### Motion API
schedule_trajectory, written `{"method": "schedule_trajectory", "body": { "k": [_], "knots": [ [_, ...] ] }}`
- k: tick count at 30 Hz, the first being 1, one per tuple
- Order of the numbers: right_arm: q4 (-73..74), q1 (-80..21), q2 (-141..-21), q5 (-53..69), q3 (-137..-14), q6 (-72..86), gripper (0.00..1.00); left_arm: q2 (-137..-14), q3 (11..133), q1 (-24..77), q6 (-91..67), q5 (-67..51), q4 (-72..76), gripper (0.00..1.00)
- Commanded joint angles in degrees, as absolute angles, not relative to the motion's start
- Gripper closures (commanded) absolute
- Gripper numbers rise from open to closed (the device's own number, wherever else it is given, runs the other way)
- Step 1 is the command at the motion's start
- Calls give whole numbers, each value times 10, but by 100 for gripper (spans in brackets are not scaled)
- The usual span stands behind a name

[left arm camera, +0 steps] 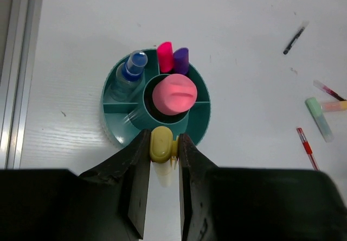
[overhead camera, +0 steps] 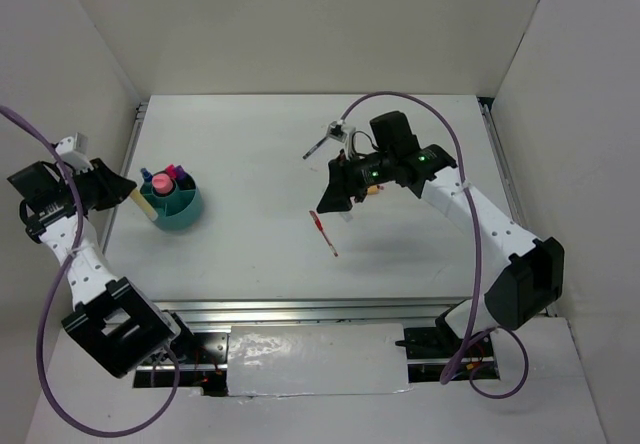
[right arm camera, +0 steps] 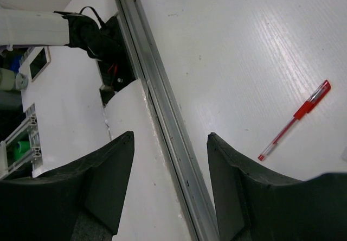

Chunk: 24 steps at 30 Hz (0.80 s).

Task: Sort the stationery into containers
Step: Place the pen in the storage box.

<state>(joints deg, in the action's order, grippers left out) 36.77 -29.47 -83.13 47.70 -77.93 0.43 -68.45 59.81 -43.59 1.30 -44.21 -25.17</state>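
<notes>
**Yellow highlighter going into the cup**

L gripper [left arm camera: 162, 143] is clamping the yellow highlighter [left arm camera: 161, 147] right at the teal cup's [left arm camera: 110, 97] near rim. Best bet: edge fwd past the rim wall, over the near outer slot (looks free), then open slowly. R gripper [right arm camera: 171, 137] is hovering part open & empty, well right of the cup, near the red pen [right arm camera: 295, 119].
</notes>
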Motion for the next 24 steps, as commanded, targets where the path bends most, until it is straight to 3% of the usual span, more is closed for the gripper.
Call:
{"method": "schedule_trajectory", "body": {
  "k": [1, 19, 24],
  "knots": [
    [353, -285, -802, 486, -774, -18, 37, -689, 614, -439, 15, -468, -183, 89],
    [364, -263, -805, 508, -751, -41, 37, -763, 606, -425, -13, -454, -70, 88],
    [366, -264, -814, 492, -759, -40, 37, -773, 595, -417, -11, -447, -61, 80]
  ]
}}
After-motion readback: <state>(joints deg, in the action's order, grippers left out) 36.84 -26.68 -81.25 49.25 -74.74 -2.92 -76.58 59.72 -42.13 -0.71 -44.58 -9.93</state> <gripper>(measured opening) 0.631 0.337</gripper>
